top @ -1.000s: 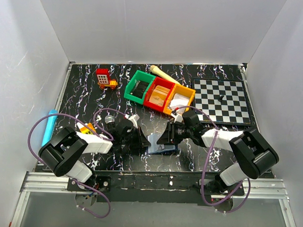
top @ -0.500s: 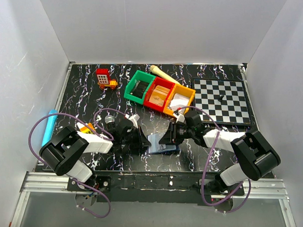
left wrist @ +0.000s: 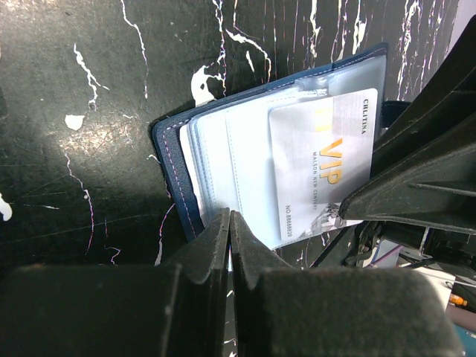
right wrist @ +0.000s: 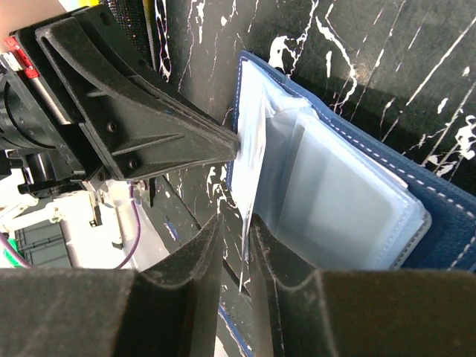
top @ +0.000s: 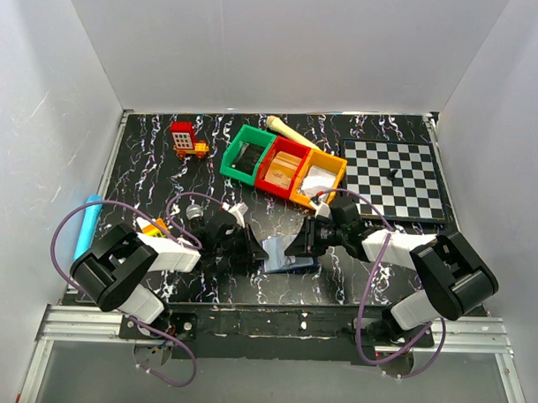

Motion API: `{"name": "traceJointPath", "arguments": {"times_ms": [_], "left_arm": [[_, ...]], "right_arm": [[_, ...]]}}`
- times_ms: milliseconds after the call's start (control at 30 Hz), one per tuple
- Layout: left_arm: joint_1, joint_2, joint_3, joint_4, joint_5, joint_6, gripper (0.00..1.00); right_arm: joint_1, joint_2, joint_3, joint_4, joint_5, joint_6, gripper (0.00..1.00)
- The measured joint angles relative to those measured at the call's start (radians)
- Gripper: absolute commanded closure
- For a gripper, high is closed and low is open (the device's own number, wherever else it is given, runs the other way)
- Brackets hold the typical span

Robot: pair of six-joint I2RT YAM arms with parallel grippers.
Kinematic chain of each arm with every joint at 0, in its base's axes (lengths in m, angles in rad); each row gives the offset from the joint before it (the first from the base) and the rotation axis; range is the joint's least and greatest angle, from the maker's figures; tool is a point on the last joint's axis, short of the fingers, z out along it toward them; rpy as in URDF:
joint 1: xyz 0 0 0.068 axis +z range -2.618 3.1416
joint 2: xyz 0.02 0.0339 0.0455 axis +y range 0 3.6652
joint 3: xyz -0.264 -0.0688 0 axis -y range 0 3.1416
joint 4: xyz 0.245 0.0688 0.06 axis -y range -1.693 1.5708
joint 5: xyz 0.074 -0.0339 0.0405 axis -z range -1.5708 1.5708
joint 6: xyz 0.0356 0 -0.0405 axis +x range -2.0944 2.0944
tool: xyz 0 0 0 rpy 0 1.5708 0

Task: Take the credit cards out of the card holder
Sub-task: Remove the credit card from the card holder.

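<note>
The dark navy bifold card holder lies open on the black, white-veined worktop, directly ahead of the left pincer and between it and the right pincer. The left pincer is clenched, its tips meeting at the holder's near edge. Whether a thin leaf is nipped between them cannot be told, but it looks placed to steady the holder. The right pincer's jaws stand narrowly apart on either side of a pale plastic card, with a dark sliver of gap on one side, so the card seems bracketed rather than clamped.

The step in hand is judged to be taking hold of a first card. The next move calls for closing fully on the card's free end, then drawing it along the sleeve's line, away from the left pincer, while that pincer keeps the holder from following.

The left wrist view alone shows the card's face, with gold VIP lettering over the clear sleeves. The right wrist view shows it only edge-on, between its own jaws. From above, the pincers hide the card only in part.
</note>
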Motion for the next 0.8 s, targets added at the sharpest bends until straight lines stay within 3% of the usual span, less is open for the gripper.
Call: {"name": "traceJointPath", "arguments": {"times_ms": [267,400,800], "left_arm": [[0.001,0.000,0.000,0.000,0.001,-0.006,1.00],[0.001,0.001,0.000,0.001,0.001,-0.006,1.00],[0.003,0.003,0.000,0.002,0.003,-0.006,1.00]], "right_arm": [[-0.016,0.000,-0.008,-0.001,-0.001,-0.002,0.84],[-0.023,-0.002,-0.008,-0.005,-0.001,-0.006,0.99],[-0.066,-0.043,-0.011,-0.039,-0.010,-0.019,0.99]]}}
